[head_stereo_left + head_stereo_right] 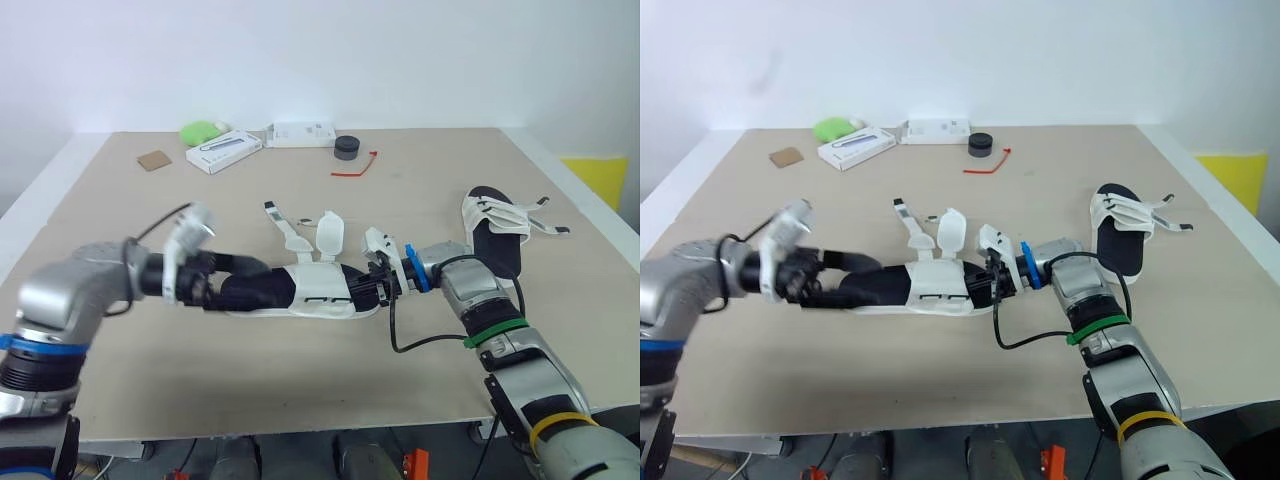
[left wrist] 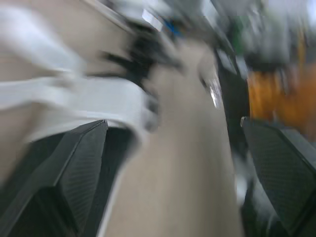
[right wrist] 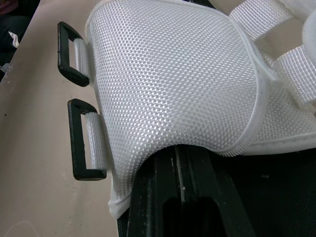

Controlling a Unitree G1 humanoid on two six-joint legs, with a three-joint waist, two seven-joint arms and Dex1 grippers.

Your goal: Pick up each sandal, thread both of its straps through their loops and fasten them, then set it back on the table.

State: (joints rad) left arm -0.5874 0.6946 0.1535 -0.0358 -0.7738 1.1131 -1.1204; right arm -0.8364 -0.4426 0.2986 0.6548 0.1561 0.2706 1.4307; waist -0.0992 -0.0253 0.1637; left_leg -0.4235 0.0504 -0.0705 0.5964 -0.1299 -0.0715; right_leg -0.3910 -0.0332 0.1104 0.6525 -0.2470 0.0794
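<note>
A sandal (image 1: 300, 290) with a black sole and white straps lies mid-table, its straps (image 1: 285, 228) loose and sticking up. My left gripper (image 1: 228, 280) is at its heel end; in the left wrist view its fingers (image 2: 74, 173) stand wide apart, open, with the sole beside one of them. My right gripper (image 1: 372, 285) is shut on the toe end. The right wrist view shows the white mesh upper (image 3: 173, 79) close up, with two black loops (image 3: 84, 148) at its edge. A second sandal (image 1: 497, 235) lies to the right with its straps undone.
Along the table's far edge sit a green object (image 1: 203, 130), two white boxes (image 1: 224, 150) (image 1: 300, 132), a black round lid (image 1: 346, 146), a red tie (image 1: 356, 167) and a brown card (image 1: 154, 160). The table's front edge (image 1: 300, 432) is near my arms.
</note>
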